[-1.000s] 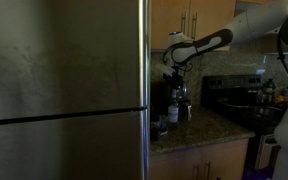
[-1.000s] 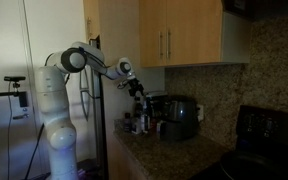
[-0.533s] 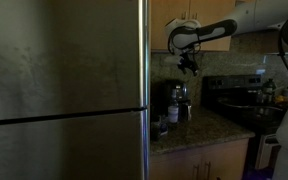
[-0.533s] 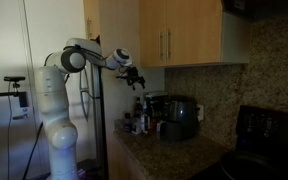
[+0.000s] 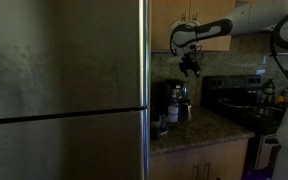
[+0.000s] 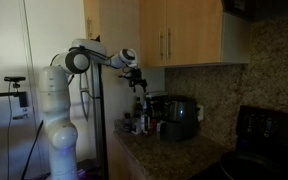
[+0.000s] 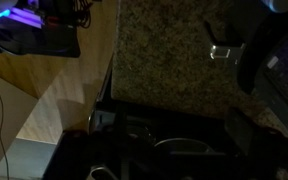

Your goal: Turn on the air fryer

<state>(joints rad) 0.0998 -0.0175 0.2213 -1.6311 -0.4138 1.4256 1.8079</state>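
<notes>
The air fryer (image 6: 180, 117) is seen on the table (image 6: 184, 152), close to the back edge by the wall and not far from the end of the table that meets the refrigerator (image 5: 64, 90). A few bottles (image 6: 139, 117) are placed just beside it, on the side of that end.

The gripper (image 6: 137, 80) is held in the air above this end of the table, higher than the air fryer and well apart from it. Nothing can be seen between its jaws, and they are spread fully open. In the wrist view the speckled top of the table, a small clear jar (image 7: 222, 52), the wooden floor and part of the stove are shown plainly.

The air fryer is judged to be a stiff, rather heavy appliance which will probably stay in place under a light touch. Its glossy shell is likely to be slippery, so a fingertip could slide off a smooth surface. It is not meant to be lifted. Only its control, a button or a knob, should be touched, and its place cannot be made out here. A short, gentle push is advised, so that the body is not moved toward the back edge or against the bottles.
</notes>
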